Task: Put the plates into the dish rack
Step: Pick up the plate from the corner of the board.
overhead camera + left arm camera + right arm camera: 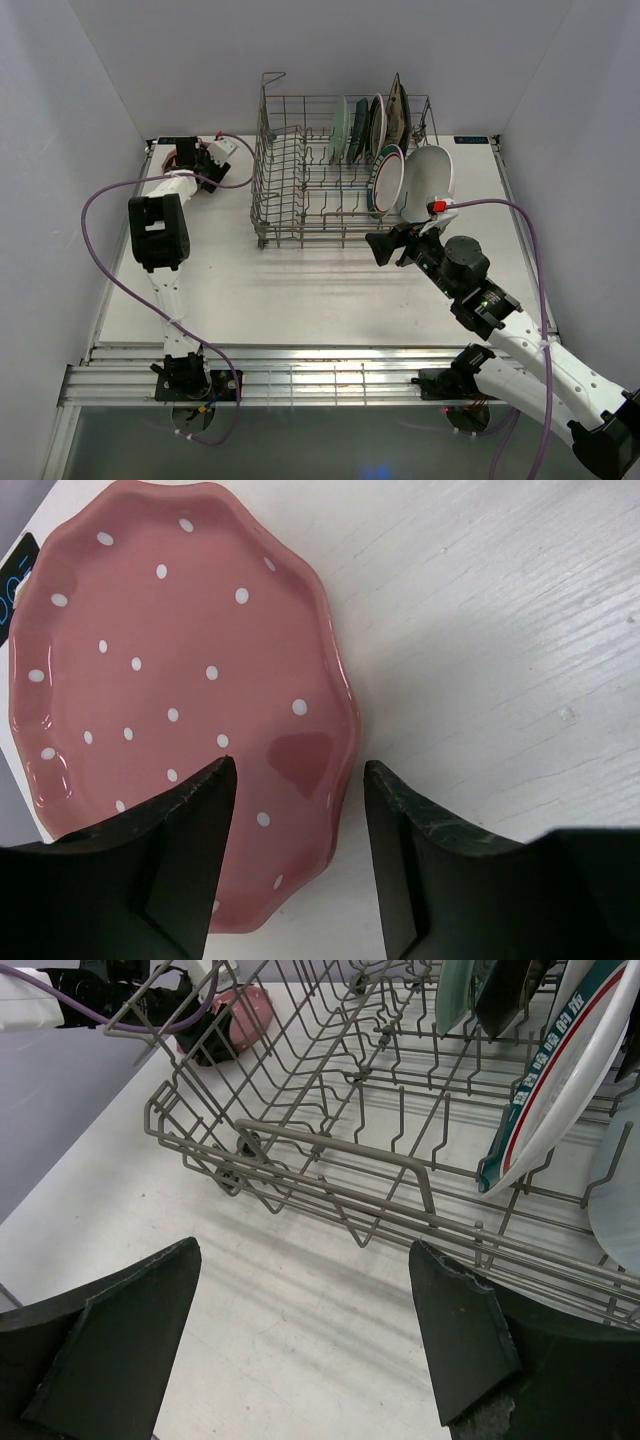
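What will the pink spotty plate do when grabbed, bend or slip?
The pink plate looks like glazed ceramic: probably stiff, and breakable if dropped. Its shiny surface may slip when pinched. Lying flat on the table, it shouldn't roll.

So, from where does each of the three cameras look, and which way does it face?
Top external: above and behind the bases, looking down on the table, the dish rack and both arms.
Left wrist: on the left arm, looking down at the pink dotted plate; the left gripper shows, open over its rim.
Right wrist: on the right arm, facing the rack's side low across the table; the right gripper shows, open.
Shared: right wrist also catches the pink plate, beyond the rack.
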Available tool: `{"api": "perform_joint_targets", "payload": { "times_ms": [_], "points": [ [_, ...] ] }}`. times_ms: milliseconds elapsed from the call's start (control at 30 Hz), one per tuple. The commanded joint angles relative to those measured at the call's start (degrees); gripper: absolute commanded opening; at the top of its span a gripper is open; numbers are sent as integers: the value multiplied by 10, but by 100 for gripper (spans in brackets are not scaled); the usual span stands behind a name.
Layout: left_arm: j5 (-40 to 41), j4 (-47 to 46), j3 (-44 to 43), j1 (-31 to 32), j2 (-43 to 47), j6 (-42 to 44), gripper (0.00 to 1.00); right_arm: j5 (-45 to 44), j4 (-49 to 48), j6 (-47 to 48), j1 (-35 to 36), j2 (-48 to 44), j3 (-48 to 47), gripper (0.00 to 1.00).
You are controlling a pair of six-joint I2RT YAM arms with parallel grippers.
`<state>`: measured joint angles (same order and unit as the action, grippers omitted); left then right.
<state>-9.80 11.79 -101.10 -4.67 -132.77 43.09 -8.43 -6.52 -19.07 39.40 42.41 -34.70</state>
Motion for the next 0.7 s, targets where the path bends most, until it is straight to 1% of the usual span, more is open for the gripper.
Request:
{"api": "perform_joint_targets", "payload": {
  "times_ms": [0, 33, 67, 167, 200, 400, 500, 633, 667],
  "points": [
    [5, 0, -19, 4, 4, 1, 64, 6, -24, -1, 1, -9, 2, 90],
    [5, 0, -19, 4, 2, 2, 61, 6, -24, -1, 2, -10, 2, 90],
    [5, 0, -19, 4, 1, 2, 55, 5, -24, -1, 1, -10, 2, 90],
    [0, -2, -15, 5, 0, 1, 47, 5, -24, -1, 1, -11, 2, 90],
    [-4, -1, -9, 5, 3, 1, 41, 6, -24, -1, 1, -11, 2, 90],
    [-9, -1, 9, 6, 12, 5, 39, 12, -25, -3, 1, -15, 3, 90],
    [-8, 1, 14, 6, 14, 7, 35, 13, -25, -4, 1, -16, 4, 90],
    [-9, 16, 17, 6, 17, 7, 17, 15, -25, -4, 1, -19, 5, 90],
    [-9, 19, 20, 6, 20, 3, 6, 16, -24, -5, 2, -20, 5, 90]
  ]
}}
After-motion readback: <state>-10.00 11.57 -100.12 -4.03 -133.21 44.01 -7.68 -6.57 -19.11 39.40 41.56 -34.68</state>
